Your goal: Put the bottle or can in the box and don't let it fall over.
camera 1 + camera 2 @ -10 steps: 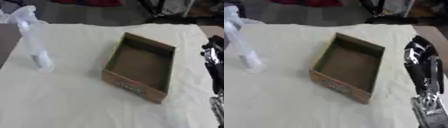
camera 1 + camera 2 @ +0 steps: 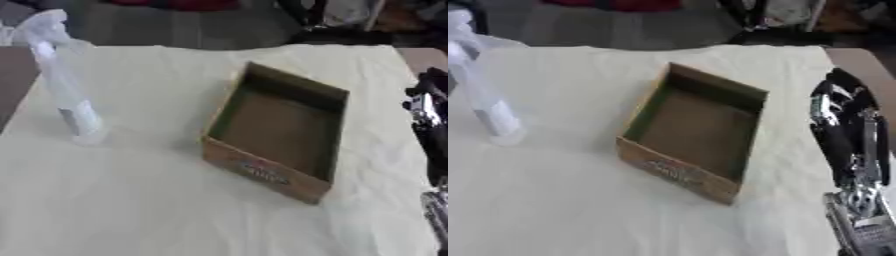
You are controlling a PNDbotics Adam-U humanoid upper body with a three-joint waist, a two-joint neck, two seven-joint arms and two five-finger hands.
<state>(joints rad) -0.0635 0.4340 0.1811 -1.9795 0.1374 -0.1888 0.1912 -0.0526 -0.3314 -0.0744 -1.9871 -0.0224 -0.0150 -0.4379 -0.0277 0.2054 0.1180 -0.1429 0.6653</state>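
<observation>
A clear plastic bottle [image 2: 63, 85] with a white label stands upright on the cream cloth at the far left. An open cardboard box [image 2: 278, 131] lies empty in the middle, a printed label on its near wall. My right hand [image 2: 842, 127], black with silver joints, hovers at the right edge beside the box, apart from it and holding nothing. The blur hides how its fingers are set. My left hand shows in neither view.
The cream cloth [image 2: 157, 200] covers the table, with bare room in front of the box. A brown table edge [image 2: 10, 85] shows at the far left. Dark clutter [image 2: 332, 20] lies beyond the far edge.
The whole picture has shifted slightly, so the camera moved. The right hand has stayed at the right edge. Bottle and box stand where they were.
</observation>
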